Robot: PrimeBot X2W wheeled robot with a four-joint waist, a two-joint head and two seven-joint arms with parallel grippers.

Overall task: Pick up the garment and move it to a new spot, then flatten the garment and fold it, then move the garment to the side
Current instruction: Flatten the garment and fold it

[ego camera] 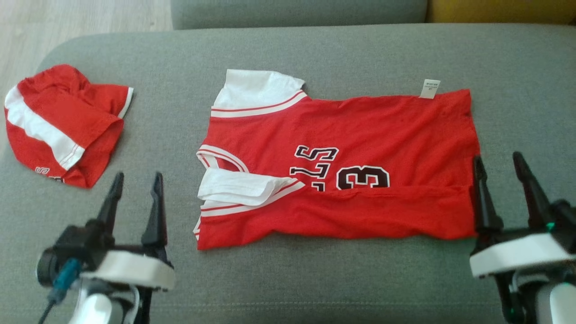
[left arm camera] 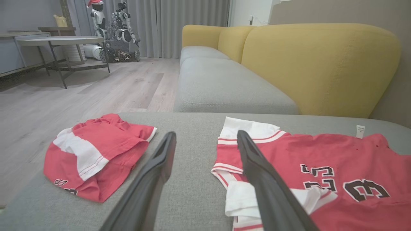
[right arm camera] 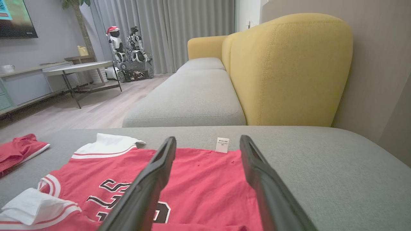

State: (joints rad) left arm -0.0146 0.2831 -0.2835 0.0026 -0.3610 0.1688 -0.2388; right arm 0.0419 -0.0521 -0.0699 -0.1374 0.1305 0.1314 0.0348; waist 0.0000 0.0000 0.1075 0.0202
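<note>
1. Nearest, lower left: left gripper point(ego camera: 137, 176), fingers point(ego camera: 155, 211) spread wide, pinching nothing, over bare cushion point(ego camera: 315, 279) between shorts point(ego camera: 58, 121) and jersey point(ego camera: 360, 130).
2. Lower right: right gripper point(ego camera: 497, 157), fingers likewise spread and empty, inner one right at the jersey's hem end; contact impossible to tell.
3. Mid-cushion: jersey, red, laid sideways and fairly flat, collar end to the left, hem to the right.
4. Near long edge folded up over the lower part of the black number; white sleeve point(ego camera: 238, 186) tucked onto the chest.
5. Far edge: second white sleeve point(ego camera: 256, 87) out flat, tag point(ego camera: 430, 88) sticking out near the hem.
6. Far left, well apart from the jersey: shorts, red with a white stripe, crumpled.
</note>
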